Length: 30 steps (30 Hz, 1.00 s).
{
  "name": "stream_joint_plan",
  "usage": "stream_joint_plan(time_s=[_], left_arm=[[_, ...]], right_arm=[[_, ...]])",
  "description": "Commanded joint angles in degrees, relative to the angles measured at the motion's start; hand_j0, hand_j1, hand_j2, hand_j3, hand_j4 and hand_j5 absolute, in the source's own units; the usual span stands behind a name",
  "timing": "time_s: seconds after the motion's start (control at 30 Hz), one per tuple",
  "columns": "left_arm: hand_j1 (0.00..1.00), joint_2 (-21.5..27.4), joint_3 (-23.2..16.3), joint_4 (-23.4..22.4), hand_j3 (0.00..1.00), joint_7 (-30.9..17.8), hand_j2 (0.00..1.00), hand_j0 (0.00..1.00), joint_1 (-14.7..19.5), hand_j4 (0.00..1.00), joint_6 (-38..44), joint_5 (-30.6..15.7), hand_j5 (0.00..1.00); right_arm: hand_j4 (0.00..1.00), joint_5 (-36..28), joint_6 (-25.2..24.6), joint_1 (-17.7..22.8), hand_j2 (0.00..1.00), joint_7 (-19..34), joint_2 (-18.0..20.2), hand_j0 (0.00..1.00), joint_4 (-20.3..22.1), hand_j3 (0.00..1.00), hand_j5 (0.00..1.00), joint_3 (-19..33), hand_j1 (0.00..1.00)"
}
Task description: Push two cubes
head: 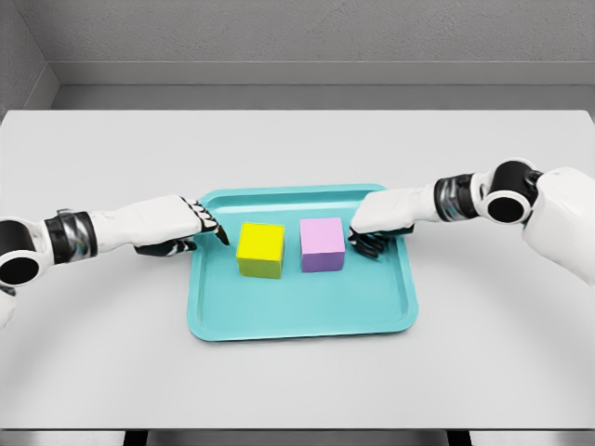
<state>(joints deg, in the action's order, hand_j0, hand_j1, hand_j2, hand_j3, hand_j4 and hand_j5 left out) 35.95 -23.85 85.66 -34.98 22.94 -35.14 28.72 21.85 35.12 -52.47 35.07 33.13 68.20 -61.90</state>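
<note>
A yellow cube point(260, 249) and a pink cube point(323, 244) sit side by side on a teal tray point(302, 311), with a small gap between them. My left hand point(200, 228) reaches over the tray's left rim, its dark fingertips a short way left of the yellow cube and holding nothing. From the right, my right hand point(370, 237) hovers over the tray with fingers curled downward, its fingertips just right of the pink cube; contact cannot be told.
The tray lies in the middle of a light grey table point(297, 149). A grey wall stands behind the table's far edge.
</note>
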Motion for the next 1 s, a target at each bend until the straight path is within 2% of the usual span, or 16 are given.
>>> stream_joint_plan(time_s=[0.0, 0.1, 0.37, 0.97], left_arm=[[0.68, 0.52, -0.06, 1.53, 0.68, -0.02, 0.68, 0.68, -0.09, 0.68, 0.14, -1.39, 0.68], [0.68, 0.43, -1.73, 1.79, 0.68, -0.02, 0.68, 0.68, 0.09, 0.68, 0.14, -1.48, 0.68], [0.68, 0.08, -2.87, 1.79, 0.68, -0.02, 0.68, 0.68, 0.44, 0.68, 0.14, -1.48, 0.68], [0.68, -0.89, -3.04, 1.79, 0.68, -0.02, 0.68, 0.68, 0.53, 0.68, 0.14, -1.48, 0.68]], right_arm=[[0.11, 0.47, -0.12, 0.0, 0.11, -0.07, -0.7, 0.11, -1.23, 0.11, 0.11, -0.06, 0.11], [0.11, 0.56, -0.12, -0.26, 0.11, -0.07, -1.05, 0.11, -1.49, 0.11, 0.11, -0.06, 0.11], [0.11, 0.65, -0.12, -0.7, 0.11, -0.07, -2.02, 0.11, -3.95, 0.11, 0.11, -0.06, 0.11], [0.11, 0.65, -0.12, -0.79, 0.11, -0.07, -3.86, 0.11, -3.16, 0.11, 0.11, -0.67, 0.11]])
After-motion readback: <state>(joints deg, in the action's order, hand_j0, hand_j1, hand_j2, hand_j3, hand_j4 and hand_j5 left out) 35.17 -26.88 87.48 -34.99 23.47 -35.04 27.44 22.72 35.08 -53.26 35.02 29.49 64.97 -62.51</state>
